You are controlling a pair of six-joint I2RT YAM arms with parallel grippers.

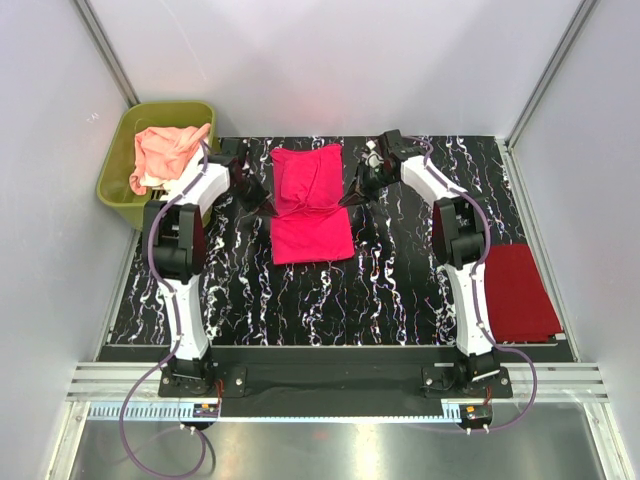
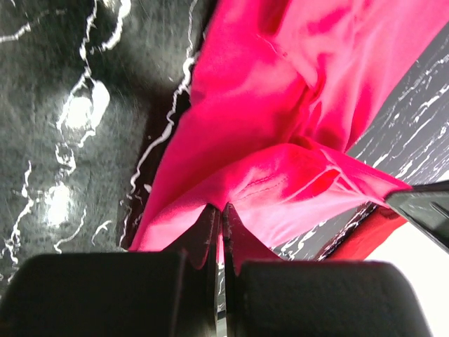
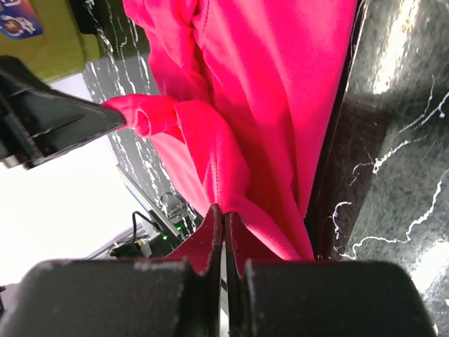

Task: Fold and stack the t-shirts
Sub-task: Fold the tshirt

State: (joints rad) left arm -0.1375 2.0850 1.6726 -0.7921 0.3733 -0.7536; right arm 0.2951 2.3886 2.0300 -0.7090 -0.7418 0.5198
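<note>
Step in hand, as I read it: a cross fold of the hot pink cloth t-shirt (image 1: 311, 215). It lies in the middle of the black white-veined surface (image 1: 400, 290), between the two arms.

Nearest, well right of the pink shirt and closer to the arm bases: a dark red cloth t-shirt (image 1: 518, 290), folded flat. It is probably the start of the stack.

Level with the pink shirt's middle:
- The left fingers (image 2: 198, 232) are together, clamped on a pinch of its left edge.
- The right fingers (image 3: 203, 239) are together, clamped on its right edge.
- In both wrist views the cloth rises in a ridge to the pinch.
- The shirt's near half lies flat; its far half is bunched.

Farthest, beyond and left of the pink shirt: an olive-green plastic tub (image 1: 118, 165) holding a crumpled peach-pink cloth t-shirt (image 1: 168, 148).

To do the fold well (judgement):
- Carry both pinches at equal height and pace, with the cloth taut between them.
- Lift enough that the lower layer is not dragged.
- Lay edge on edge squarely, and let go only once the cloth rests flat.

Hard to make out:
- How many layers each pinch holds.
- Which way the fold is meant to go.
- Whether the sleeves are tucked inside the bunched half.
- What lies under the peach-pink shirt. A pale patch at its near edge may be another garment; I cannot tell.
</note>
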